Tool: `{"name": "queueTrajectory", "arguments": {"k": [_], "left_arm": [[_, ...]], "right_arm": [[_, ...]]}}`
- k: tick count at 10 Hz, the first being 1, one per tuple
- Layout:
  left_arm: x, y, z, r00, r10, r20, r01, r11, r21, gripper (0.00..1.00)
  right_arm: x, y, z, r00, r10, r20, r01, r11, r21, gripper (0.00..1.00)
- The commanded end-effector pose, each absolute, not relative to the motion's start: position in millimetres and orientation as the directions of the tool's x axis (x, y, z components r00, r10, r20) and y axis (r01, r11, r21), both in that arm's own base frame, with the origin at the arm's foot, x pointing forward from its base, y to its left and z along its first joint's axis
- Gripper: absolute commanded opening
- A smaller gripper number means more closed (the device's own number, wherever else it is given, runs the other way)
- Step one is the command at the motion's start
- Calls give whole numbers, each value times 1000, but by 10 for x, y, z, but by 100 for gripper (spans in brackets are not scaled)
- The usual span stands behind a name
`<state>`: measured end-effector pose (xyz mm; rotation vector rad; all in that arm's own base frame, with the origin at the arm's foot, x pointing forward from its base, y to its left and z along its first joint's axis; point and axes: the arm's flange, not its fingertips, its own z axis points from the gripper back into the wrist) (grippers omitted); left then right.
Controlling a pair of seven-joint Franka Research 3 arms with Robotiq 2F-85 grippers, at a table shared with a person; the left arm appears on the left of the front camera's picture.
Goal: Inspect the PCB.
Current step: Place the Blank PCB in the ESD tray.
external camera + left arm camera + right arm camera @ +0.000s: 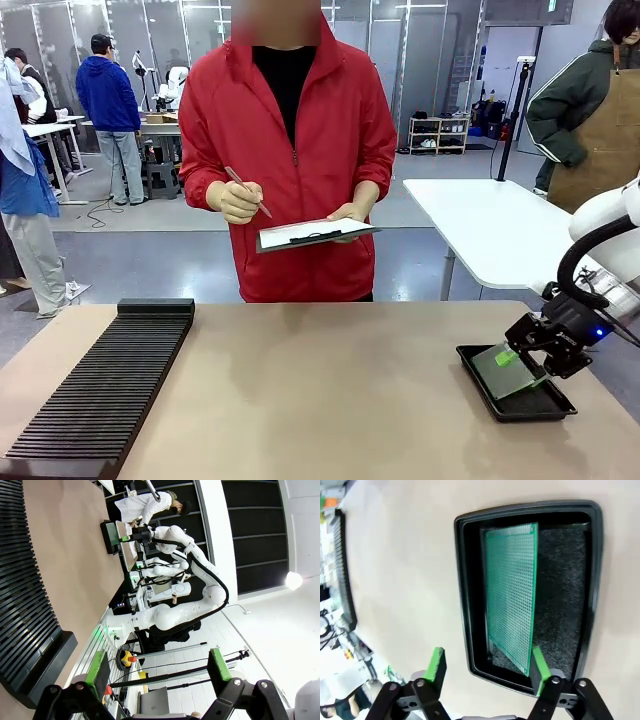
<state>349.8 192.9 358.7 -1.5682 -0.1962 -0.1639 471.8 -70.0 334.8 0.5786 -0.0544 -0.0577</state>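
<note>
The PCB (512, 595), a thin green board with a fine dotted grid, lies slanted in the black tray (462, 580), one long edge against the tray's wall. My right gripper (487, 666) hovers open just above the board's near end. One green fingertip (539, 667) is close beside the board's corner and nothing sits between the fingers. In the front view the tray (545, 405) sits at the table's right with the PCB (505, 372) in it, under my right gripper (528, 350). My left gripper (158, 666) is open and holds nothing, off past the table's end.
A long black slotted rack (105, 385) lies along the table's left side. A person in a red jacket stands at the far side holding a clipboard (315, 234) and a pen (246, 189). A white table (490, 225) stands behind at the right.
</note>
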Motion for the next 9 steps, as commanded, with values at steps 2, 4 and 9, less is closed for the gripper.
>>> {"name": "queueTrajectory", "arguments": {"k": [2, 4, 9], "left_arm": [[3487, 1937, 3582, 974, 19, 225, 225, 12, -974, 100], [3487, 1937, 3582, 974, 19, 225, 225, 12, -974, 100], [3487, 1937, 3582, 974, 19, 225, 225, 12, -974, 100]], "right_arm": [[4610, -531, 3545, 984, -159, 75, 115, 904, 412, 100], [4582, -479, 3679, 984, -155, 90, 105, 906, 411, 100], [4641, -565, 3642, 985, -138, 101, 81, 898, 433, 100]]}}
